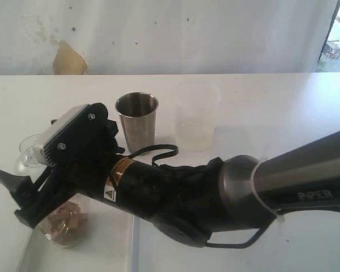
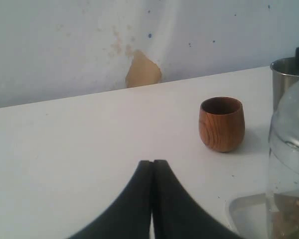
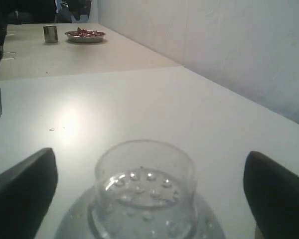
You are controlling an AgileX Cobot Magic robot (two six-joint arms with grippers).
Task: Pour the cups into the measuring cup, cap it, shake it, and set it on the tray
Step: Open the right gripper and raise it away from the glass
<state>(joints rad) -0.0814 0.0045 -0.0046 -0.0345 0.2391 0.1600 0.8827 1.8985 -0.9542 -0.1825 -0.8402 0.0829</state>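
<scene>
1. Right gripper (image 1: 12, 196) reaches across the worktop (image 1: 260, 107) to the left side of the exterior view. Its fingers (image 3: 24, 191) are spread wide, one on each side of the domed lid (image 3: 144, 179). Neither touches the lid's knob; nothing is pinched.
2. Measuring cup (image 1: 68, 224) stands inside the tray (image 1: 110, 249) with brown pieces in its base. The lid sits on top of it. In the left wrist view the cup (image 2: 291, 164) looks upright.
3. The tray lies at the worktop edge opposite the wall, in the left corner of the exterior view. Its rounded corner (image 2: 245, 211) shows just beside the cup.
4. The clear rounded shape past the gripper body on the left is probably the top of the lid. The arm hides too much to be sure.
5. Left gripper (image 2: 152, 167) has its fingers pressed together and holds nothing. It hangs over bare worktop, well apart from the wooden cup (image 2: 222, 124).
6. The wooden cup is upright on the worktop, off the tray, between the tray and the wall edge. The arm hides it in the exterior view.
7. Steel tumbler (image 1: 137, 121) is upright mid-worktop, toward the wall edge.
8. Frosted beaker (image 1: 196, 116) stands just beside the tumbler, not touching it.
</scene>
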